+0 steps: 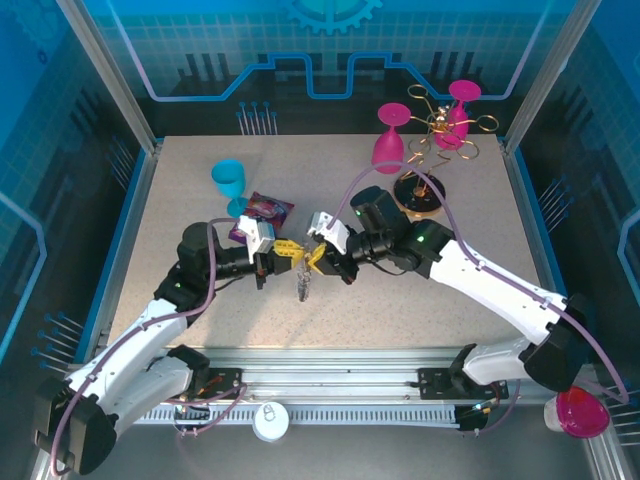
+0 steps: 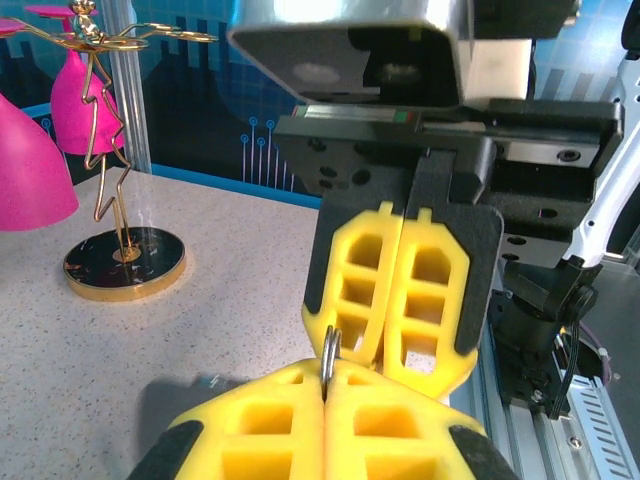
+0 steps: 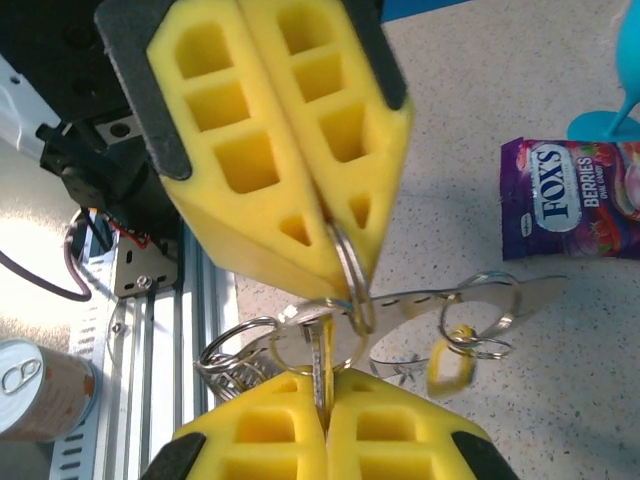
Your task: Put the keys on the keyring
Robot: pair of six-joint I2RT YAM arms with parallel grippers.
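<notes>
1. My left fingers (image 3: 335, 225), closed, pinch the keyring (image 3: 351, 268), a thin steel loop, edge-on, upright.
2. My right fingers (image 3: 324, 418), closed, clamp a flat silver key (image 3: 318, 365), shank pointing upward, above the speckled counter (image 3: 500, 100).

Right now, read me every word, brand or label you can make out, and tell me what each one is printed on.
"FOX'S": large white letters on the purple candy packet.
"BERRIES": right beneath it on the same packet.
The finer line under "BERRIES" is too small to read.
In the top view the packet's print is too blurred to read.
The drinks can has no legible text on its lid.
</notes>
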